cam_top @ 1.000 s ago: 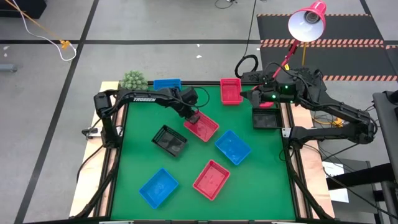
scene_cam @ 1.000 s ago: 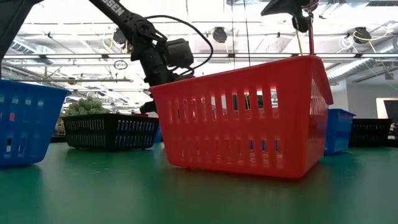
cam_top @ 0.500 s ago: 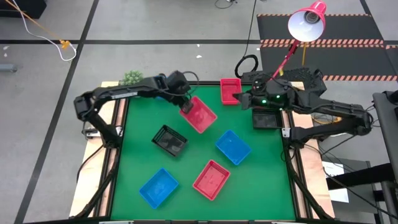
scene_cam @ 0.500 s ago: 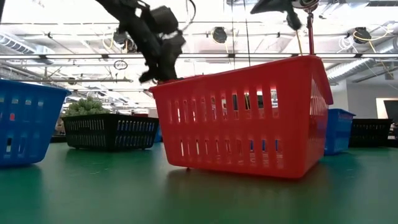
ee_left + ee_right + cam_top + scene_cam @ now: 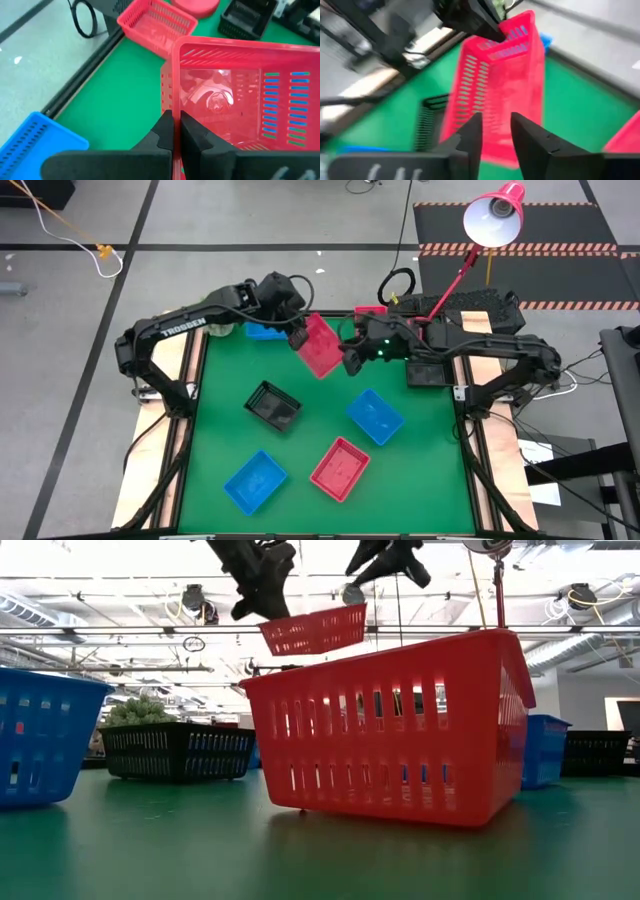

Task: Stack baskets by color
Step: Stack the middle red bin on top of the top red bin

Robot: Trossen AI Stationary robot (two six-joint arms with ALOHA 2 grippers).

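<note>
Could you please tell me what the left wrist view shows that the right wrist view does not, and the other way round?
Only the left wrist view shows most of a second red-pink slatted plastic basket resting on the green table, with a black slatted basket beyond. Only the right wrist view shows the right gripper, fingers open, facing the lifted basket. Both show the lifted red-pink slatted plastic basket, clamped at its rim by the left gripper.

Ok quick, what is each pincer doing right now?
Left pincer: closed on the rim of the lifted red basket.
Right pincer: open, holding nothing, facing that basket.
</note>
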